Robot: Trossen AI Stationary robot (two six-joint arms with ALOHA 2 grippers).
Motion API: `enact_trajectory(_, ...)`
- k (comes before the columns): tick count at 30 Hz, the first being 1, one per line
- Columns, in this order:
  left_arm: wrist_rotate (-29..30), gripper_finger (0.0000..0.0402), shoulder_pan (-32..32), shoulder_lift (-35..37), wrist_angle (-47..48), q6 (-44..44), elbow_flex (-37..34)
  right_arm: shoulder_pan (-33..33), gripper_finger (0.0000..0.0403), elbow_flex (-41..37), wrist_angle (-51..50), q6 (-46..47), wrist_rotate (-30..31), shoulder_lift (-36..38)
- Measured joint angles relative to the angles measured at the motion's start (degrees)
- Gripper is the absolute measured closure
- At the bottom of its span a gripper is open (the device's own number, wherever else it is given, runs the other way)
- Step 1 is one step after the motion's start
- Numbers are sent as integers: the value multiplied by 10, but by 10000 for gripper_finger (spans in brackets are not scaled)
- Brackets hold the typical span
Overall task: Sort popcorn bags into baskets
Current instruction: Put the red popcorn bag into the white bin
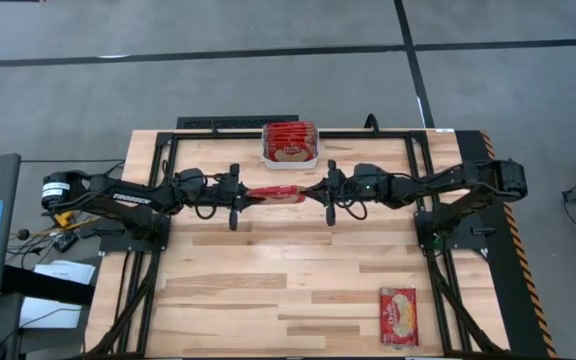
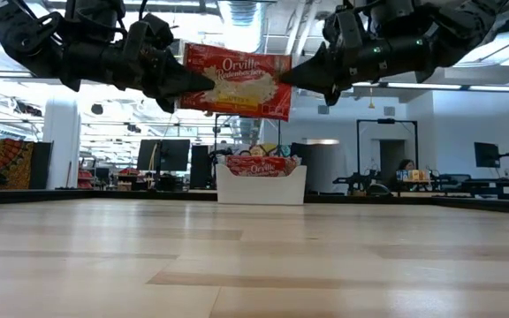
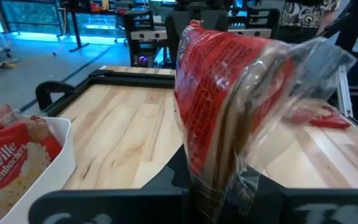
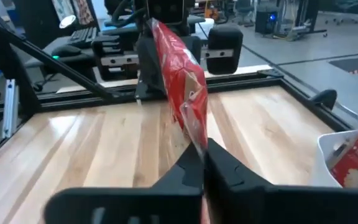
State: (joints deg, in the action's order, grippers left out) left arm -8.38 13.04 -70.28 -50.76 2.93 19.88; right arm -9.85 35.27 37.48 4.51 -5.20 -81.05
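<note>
- Here, at the centre of the high view, one popcorn bag (image 1: 273,194) hangs above the table (image 1: 268,290), stretched between both grippers.
- The left gripper (image 1: 243,196) has its jaws pinched on the bag's left end.
- The right gripper (image 1: 308,192) has its jaws clamped on the right end.
- Just above in the frame, the white basket (image 1: 290,159) holds several red bags (image 1: 290,140).
- Another bag (image 1: 398,315) lies flat at lower right, well apart.
</note>
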Motion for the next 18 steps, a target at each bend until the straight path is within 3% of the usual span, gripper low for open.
enact_trajectory(13,17,393,0,-1,48,-18,0,3,181,11,-14,-23,13,49)
enact_trajectory(18,30,393,0,-6,45,-24,0,3,152,78,-106,-50,-23,13)
